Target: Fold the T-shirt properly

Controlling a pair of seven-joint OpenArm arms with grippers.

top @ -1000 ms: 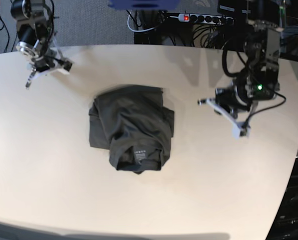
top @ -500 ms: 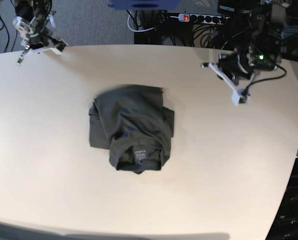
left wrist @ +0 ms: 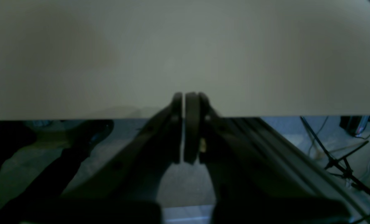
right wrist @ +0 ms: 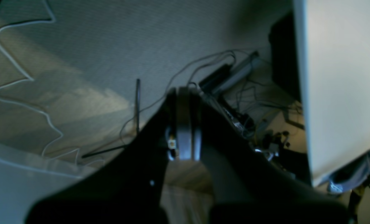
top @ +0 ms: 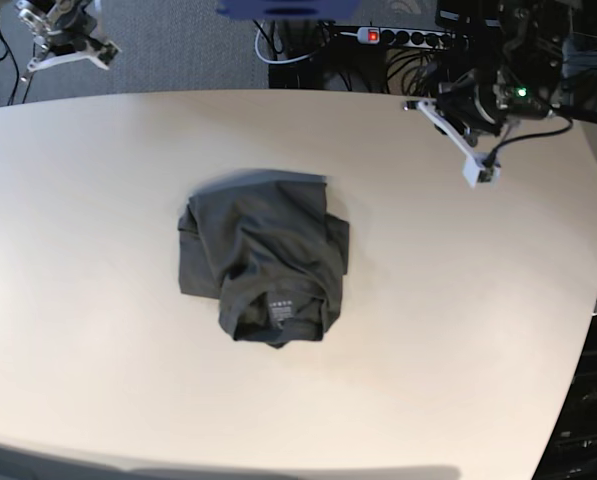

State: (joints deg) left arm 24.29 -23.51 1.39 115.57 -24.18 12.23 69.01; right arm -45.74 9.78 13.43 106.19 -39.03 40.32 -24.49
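Note:
The T-shirt [top: 263, 255] lies folded into a compact dark grey bundle at the middle of the table, its neck toward the front with the small label [top: 280, 308] showing. Neither gripper touches it. My left gripper [top: 481, 175] hangs raised at the far right of the table; the left wrist view shows this gripper [left wrist: 183, 97] shut and empty over bare tabletop. My right gripper [top: 30, 66] is lifted beyond the far left corner; in the right wrist view it [right wrist: 185, 93] is shut, holding nothing, over the floor.
The pale table [top: 428, 350] has a curved back edge and a right edge [right wrist: 300, 93] seen from the right wrist. Behind it are a power strip [top: 408, 38] and tangled cables [right wrist: 241, 93] on the floor.
Both arms have drawn up and back from the table, the right one past the far left corner, the left one toward the far right. The T-shirt has not moved.

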